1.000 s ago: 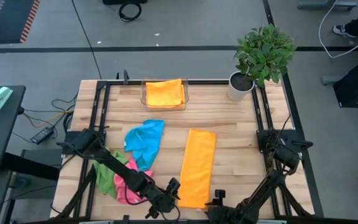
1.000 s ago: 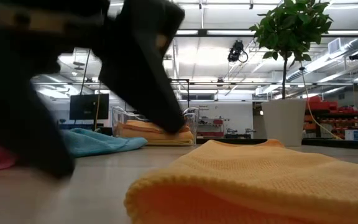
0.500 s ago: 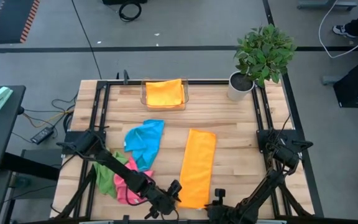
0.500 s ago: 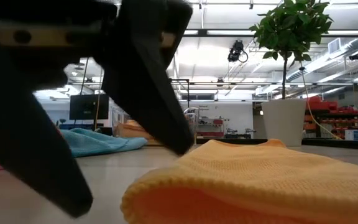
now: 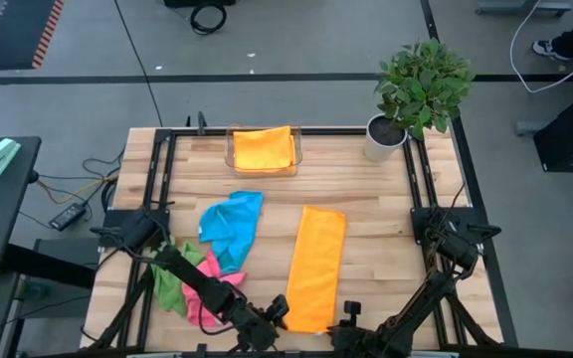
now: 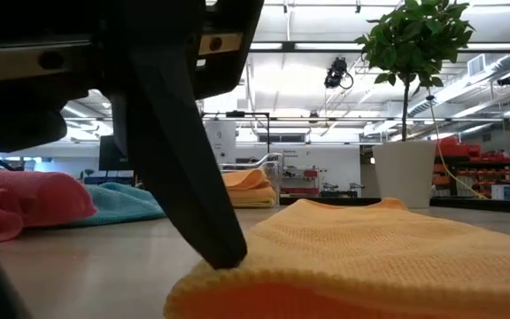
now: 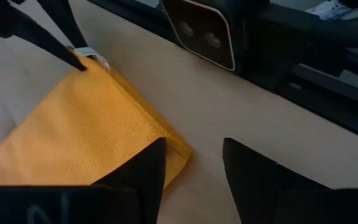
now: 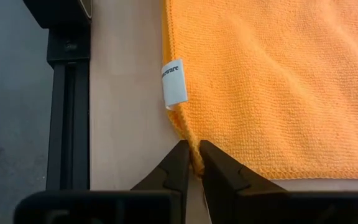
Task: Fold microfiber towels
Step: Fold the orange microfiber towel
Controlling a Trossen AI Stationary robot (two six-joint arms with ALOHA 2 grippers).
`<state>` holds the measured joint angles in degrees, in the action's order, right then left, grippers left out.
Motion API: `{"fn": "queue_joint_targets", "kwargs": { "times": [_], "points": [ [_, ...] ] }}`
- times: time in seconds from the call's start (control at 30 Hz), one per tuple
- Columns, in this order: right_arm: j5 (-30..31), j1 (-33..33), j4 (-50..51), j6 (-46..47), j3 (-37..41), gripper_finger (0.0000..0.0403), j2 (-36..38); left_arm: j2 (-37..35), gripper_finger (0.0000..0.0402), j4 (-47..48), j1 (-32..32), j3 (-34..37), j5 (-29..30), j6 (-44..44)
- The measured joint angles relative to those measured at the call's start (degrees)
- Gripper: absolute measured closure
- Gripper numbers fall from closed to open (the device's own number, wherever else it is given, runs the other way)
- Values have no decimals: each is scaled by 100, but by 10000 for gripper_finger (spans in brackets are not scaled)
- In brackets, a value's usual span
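A long orange microfiber towel [image 5: 316,267], folded into a narrow strip, is laid flat on the wooden table [image 5: 376,199], and its near short edge is reached by both grippers. The right gripper [image 8: 191,163] is pressed almost together on the corner of this edge, just beside a small white label [image 8: 174,83], so the hem is pinched between the two dark fingers. The left gripper [image 7: 193,163] is placed at the other corner of the same edge; its fingers are spread, one on the cloth and one on the bare wood, and nothing is gripped by them.

A crumpled blue towel [image 5: 231,227] is seen further back, with a pink towel [image 5: 207,296] and a green towel [image 5: 170,282] heaped beside the left arm. One more orange towel [image 5: 263,149] is kept folded inside a clear plastic tray [image 5: 231,151] at the far edge, near a potted green plant [image 5: 418,91].
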<state>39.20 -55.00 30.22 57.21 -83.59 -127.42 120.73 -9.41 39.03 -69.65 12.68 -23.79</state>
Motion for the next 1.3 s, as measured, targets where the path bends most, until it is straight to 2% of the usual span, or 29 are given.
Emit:
{"fn": "queue_joint_targets", "kwargs": {
  "times": [0.2, 0.4, 0.57, 0.73, 0.83, 1.03, 1.17, 1.3],
  "points": [
    [-2, -2, -5, 4, 0, 357, 0, 0, 238, -18, 26, 0, 175, -368],
    [-2, -2, -9, 4, 0, 357, 0, -2, 256, 26, -73, 0, 177, -358],
    [-3, -2, -9, 67, 0, 357, 0, -4, 291, 35, -128, 2, 180, -240],
    [-40, -2, -9, 227, 0, 357, 0, -7, 350, 31, -122, 2, 176, -116],
    [-204, 16, -10, 622, 0, 358, 4, -7, 389, 39, -108, -59, 173, 317],
    [-566, -9, 29, 1030, 9, 359, 391, -73, 393, 56, -88, -437, 163, 1467],
    [-1114, -31, 6, 1208, 2, 359, 859, -478, 393, 368, -125, -590, 148, 2374],
    [-1516, -59, 18, 1718, 4, 359, 1357, -955, 396, 927, -248, -597, -70, 4006]
  ]
}}
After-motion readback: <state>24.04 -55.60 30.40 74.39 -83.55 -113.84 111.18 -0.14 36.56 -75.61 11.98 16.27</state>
